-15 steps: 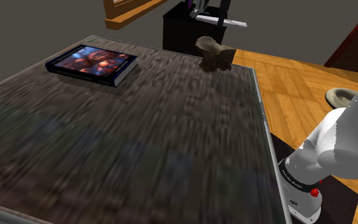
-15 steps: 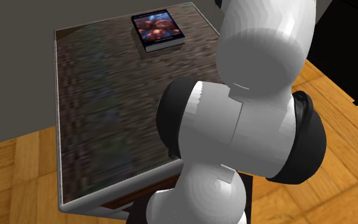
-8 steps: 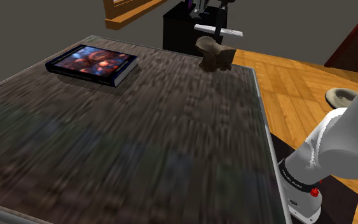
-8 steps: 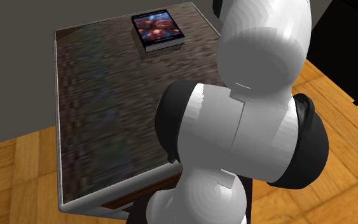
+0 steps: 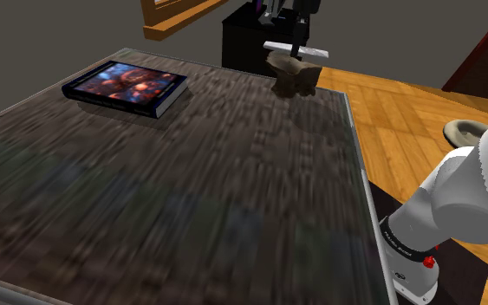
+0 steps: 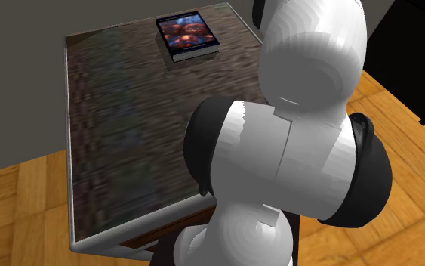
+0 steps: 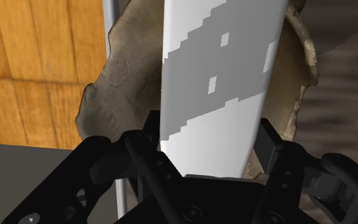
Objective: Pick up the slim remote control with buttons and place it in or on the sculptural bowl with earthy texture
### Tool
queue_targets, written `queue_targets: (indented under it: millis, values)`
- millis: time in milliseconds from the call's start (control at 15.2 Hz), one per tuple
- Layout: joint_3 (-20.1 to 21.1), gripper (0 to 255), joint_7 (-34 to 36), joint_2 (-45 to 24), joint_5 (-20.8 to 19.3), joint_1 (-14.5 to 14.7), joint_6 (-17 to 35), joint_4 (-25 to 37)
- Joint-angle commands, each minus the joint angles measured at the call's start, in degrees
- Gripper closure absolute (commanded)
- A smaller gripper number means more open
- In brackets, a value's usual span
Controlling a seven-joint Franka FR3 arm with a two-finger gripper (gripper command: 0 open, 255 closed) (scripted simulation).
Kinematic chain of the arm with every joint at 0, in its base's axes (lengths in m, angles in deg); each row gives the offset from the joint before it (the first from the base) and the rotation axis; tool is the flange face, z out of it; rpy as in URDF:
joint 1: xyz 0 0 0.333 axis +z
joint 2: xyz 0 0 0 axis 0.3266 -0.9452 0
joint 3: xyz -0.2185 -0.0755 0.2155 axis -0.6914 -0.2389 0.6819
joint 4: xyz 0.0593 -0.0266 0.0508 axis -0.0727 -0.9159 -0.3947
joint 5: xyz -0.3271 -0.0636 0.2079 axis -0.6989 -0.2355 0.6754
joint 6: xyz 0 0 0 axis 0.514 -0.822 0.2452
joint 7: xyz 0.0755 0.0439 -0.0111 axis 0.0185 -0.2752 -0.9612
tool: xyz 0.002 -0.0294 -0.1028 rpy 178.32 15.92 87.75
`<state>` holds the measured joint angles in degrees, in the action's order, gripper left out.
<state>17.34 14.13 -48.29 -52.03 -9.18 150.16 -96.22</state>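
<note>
At the far corner of the desk (image 5: 190,199) in the shoulder view, the black pincer (image 5: 296,42) reaches down from the top edge and grips the slim remote control (image 5: 313,53). The remote is a pale grey-white bar held level just over the brown, rough-skinned sculptural bowl (image 5: 292,80); whether it touches the bowl's rim cannot be told from there. The wrist view gives the same grasp from close by: the two fingers (image 7: 269,143) press on the remote's long edges, one on each side, so the pincer is closed to the remote's width. The remote's face there carries blocky grey and white patches and a few small square marks. Behind it spreads the bowl's uneven tan-brown lip, with the desk's pale edge and an orange wooden floor (image 7: 37,70) beyond on one side. The shoulder view adds a book (image 5: 127,87) with a red-and-blue cover, lying flat toward the desk's far left, well apart from the bowl. It also shows a black cabinet (image 5: 244,43) behind the bowl and the white arm (image 5: 467,195) at lower right. The second exterior view looks from behind the arm, whose white links and dark joints stand in front of much of the desk, with the book near the desk's far edge.
</note>
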Motion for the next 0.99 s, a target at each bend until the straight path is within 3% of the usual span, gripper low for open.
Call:
queue_targets:
  millis: [0, 132, 198, 528, 792, 924]
  values:
    - [0.0, 255, 0.0, 0.0, 0.0, 0.0, 0.1, -0.1]
    - [0.0, 255, 0.0, 0.0, 0.0, 0.0, 0.1, -0.1]
    - [0.0, 0, 0.0, 0.0, 0.0, 0.0, 0.1, 0.0]
    - [0.0, 0, 0.0, 0.0, 0.0, 0.0, 0.1, -0.1]
    - [-0.1, 0, -0.3, -1.6, 0.4, -0.2, -7.7, 9.3]
    - [-0.1, 0, -0.3, -1.6, 0.4, -0.2, -7.7, 9.2]
